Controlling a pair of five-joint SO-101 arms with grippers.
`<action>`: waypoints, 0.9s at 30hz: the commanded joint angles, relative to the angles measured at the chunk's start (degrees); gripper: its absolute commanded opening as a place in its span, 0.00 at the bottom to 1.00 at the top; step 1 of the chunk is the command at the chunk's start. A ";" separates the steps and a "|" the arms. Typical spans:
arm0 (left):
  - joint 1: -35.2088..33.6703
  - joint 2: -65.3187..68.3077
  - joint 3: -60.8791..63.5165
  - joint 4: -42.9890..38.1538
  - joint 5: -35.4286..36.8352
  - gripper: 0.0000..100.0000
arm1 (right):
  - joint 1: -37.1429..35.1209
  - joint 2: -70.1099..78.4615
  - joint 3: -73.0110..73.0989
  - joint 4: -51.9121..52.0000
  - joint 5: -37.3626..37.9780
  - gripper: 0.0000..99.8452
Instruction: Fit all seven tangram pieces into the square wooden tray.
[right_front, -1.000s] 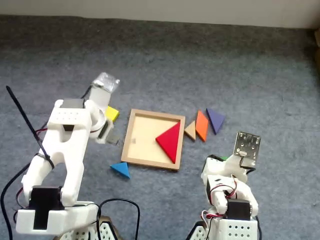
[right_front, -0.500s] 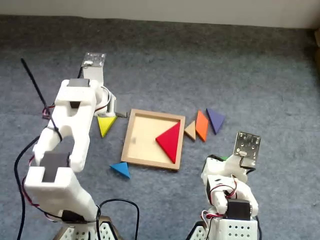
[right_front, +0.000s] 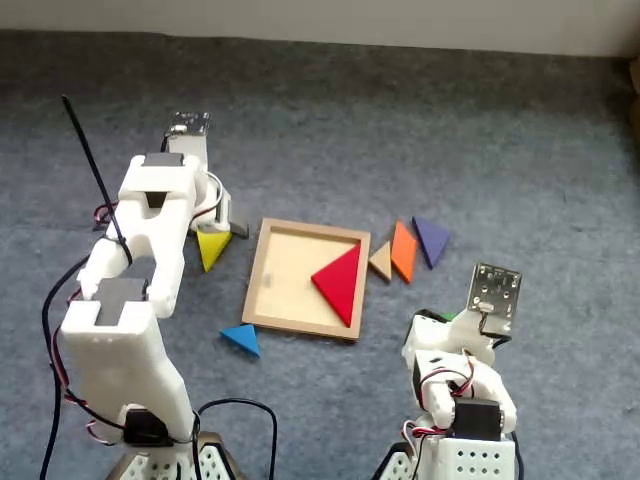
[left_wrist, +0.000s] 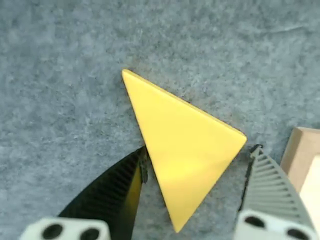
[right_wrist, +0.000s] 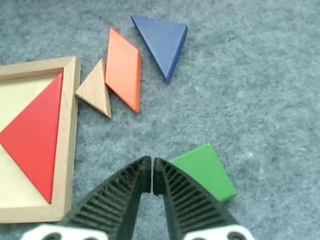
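A yellow triangle (left_wrist: 182, 145) lies flat on the grey carpet, just left of the square wooden tray (right_front: 262, 290). My left gripper (left_wrist: 195, 160) is open and straddles it, with the black finger (left_wrist: 125, 185) against one edge and the grey finger (left_wrist: 262, 185) by the opposite corner. In the high view the yellow triangle (right_front: 210, 247) shows under the left gripper (right_front: 216, 236). A red triangle (right_front: 340, 283) lies in the tray's right half. My right gripper (right_wrist: 151, 167) is shut and empty, low over the carpet beside a green piece (right_wrist: 204, 171).
Right of the tray lie a tan triangle (right_front: 380, 261), an orange parallelogram (right_front: 403, 250) and a dark blue triangle (right_front: 432, 240). A light blue triangle (right_front: 241, 338) sits off the tray's near left corner. Open carpet stretches beyond the tray.
The left arm has stretched out away from its base, bringing its open gripper down around the yellow triangle. The right arm and the other pieces have stayed put.
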 joint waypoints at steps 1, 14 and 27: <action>-1.27 -0.84 -2.51 -0.53 3.08 0.31 | 0.57 0.31 6.64 0.40 0.79 0.02; -0.57 -1.27 -12.44 7.82 3.25 0.31 | 0.57 0.31 6.64 0.40 0.79 0.02; 2.15 8.92 -15.60 8.62 3.16 0.31 | 0.57 0.31 6.64 0.40 0.79 0.02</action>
